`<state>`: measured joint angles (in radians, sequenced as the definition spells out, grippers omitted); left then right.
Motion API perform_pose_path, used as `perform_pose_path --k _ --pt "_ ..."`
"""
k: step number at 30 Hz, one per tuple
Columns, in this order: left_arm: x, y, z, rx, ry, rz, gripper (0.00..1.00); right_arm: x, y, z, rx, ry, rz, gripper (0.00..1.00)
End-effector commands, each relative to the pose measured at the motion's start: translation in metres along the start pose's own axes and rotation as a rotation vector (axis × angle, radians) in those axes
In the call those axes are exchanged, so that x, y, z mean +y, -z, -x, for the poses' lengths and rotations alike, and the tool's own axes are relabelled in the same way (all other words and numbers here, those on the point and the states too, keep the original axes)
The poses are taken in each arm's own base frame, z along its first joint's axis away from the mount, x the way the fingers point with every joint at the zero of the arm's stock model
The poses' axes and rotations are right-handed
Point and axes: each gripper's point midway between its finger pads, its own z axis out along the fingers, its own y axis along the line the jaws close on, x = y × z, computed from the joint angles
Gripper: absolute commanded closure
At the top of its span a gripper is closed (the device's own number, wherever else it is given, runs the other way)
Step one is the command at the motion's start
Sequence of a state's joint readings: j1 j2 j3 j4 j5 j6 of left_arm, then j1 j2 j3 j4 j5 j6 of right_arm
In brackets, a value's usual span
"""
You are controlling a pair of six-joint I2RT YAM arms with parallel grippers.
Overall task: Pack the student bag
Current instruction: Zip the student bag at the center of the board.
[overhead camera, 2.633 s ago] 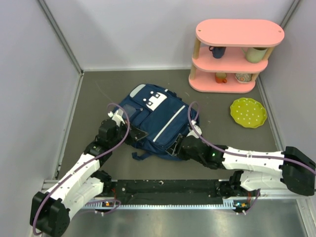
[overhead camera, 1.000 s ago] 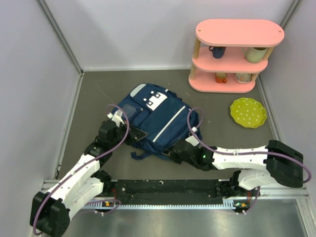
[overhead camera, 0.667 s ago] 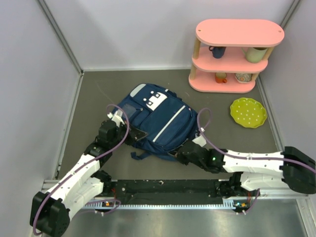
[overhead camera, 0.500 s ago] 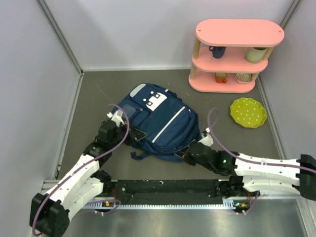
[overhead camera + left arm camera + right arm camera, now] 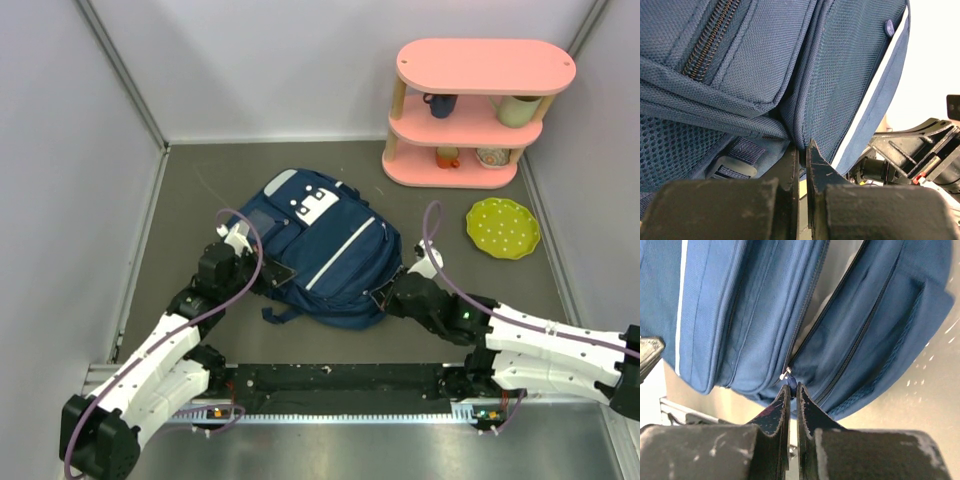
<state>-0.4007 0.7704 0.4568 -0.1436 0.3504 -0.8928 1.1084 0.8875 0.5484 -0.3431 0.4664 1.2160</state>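
Note:
The student bag (image 5: 325, 250), navy with white stripes and buckle patches, lies flat mid-table. My left gripper (image 5: 276, 274) is at its near left side, shut on a fold of the bag's fabric. The left wrist view shows its jaws (image 5: 802, 151) pinching the seam of the bag (image 5: 840, 75). My right gripper (image 5: 386, 297) is at the bag's near right corner. In the right wrist view it (image 5: 793, 390) is shut on the blue zipper pull (image 5: 793, 381) of the bag (image 5: 740, 315). The zip gapes a little above the pull, showing a pale inside (image 5: 807, 335).
A pink three-tier shelf (image 5: 470, 110) with cups and bowls stands at the back right. A green dotted plate (image 5: 503, 227) lies right of the bag. Grey walls close in the left, back and right sides.
My right gripper has moved right along the bag's near edge with the zipper pull in it. The bag's right side looks about the same. The left arm has not moved.

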Motion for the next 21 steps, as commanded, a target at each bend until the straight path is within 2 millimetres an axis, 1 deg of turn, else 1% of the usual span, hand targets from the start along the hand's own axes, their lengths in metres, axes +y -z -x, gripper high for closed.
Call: perform_pose_path --k 1,2,3,4,5,6,7,8,9,10,12,13,14,15,16,17,18,19,20,21 --pt "-0.03 0.01 0.026 -0.078 -0.133 -0.075 1.0 -0.036 -0.002 0.038 -0.128 0.162 -0.162 1.0" --pt "-0.03 0.012 0.029 -0.085 -0.17 -0.062 1.0 -0.039 -0.002 0.041 -0.138 0.163 -0.167 1.0" --pt "-0.026 0.013 0.034 -0.103 -0.183 -0.027 1.0 -0.045 -0.002 0.046 -0.15 0.172 -0.185 1.0" --pt "-0.014 0.015 0.029 -0.077 -0.186 0.031 1.0 -0.046 -0.002 0.05 -0.16 0.175 -0.187 1.0" --pt "-0.015 0.019 0.034 -0.087 -0.206 0.054 1.0 -0.048 -0.001 0.054 -0.171 0.175 -0.188 1.0" --pt "-0.009 0.021 0.037 -0.096 -0.216 0.092 1.0 -0.05 -0.002 0.059 -0.183 0.188 -0.19 1.0" --pt "-0.003 0.024 0.035 -0.086 -0.22 0.121 1.0 -0.049 -0.003 0.059 -0.179 0.195 -0.181 1.0" --pt "-0.002 0.027 0.04 -0.098 -0.238 0.142 1.0 -0.048 -0.003 0.06 -0.18 0.22 -0.174 1.0" --pt "0.003 0.029 0.043 -0.108 -0.245 0.167 1.0 -0.045 -0.003 0.062 -0.187 0.222 -0.159 1.0" --pt "0.003 0.032 0.047 -0.116 -0.271 0.177 1.0 -0.043 -0.003 0.063 -0.188 0.231 -0.151 1.0" --pt "0.012 0.035 0.052 -0.116 -0.283 0.226 1.0 -0.039 -0.004 0.061 -0.18 0.25 -0.126 1.0" --pt "0.011 0.037 0.057 -0.113 -0.323 0.23 1.0 -0.037 -0.005 0.061 -0.179 0.253 -0.114 1.0" --pt "0.023 0.037 0.058 -0.081 -0.31 0.282 1.0 -0.038 -0.005 0.059 -0.176 0.267 -0.106 1.0" --pt "0.03 0.039 0.06 -0.067 -0.31 0.315 1.0 -0.033 -0.006 0.06 -0.182 0.264 -0.086 1.0" --pt "0.031 0.043 0.066 -0.067 -0.339 0.331 1.0 -0.032 -0.006 0.06 -0.183 0.269 -0.079 1.0" --pt "0.042 0.047 0.075 -0.083 -0.322 0.372 1.0 -0.031 -0.006 0.061 -0.186 0.284 -0.068 1.0" --pt "0.05 0.052 0.078 -0.083 -0.306 0.408 1.0 -0.029 -0.007 0.059 -0.177 0.292 -0.055 1.0" --pt "0.057 0.059 0.089 -0.121 -0.277 0.43 1.0 -0.022 -0.007 0.059 -0.177 0.293 -0.027 1.0" --pt "0.06 0.063 0.093 -0.136 -0.256 0.432 1.0 -0.018 -0.008 0.058 -0.17 0.307 -0.009 1.0" --pt "0.06 0.064 0.1 -0.16 -0.243 0.415 0.9 -0.013 -0.009 0.051 -0.141 0.312 0.023 1.0"
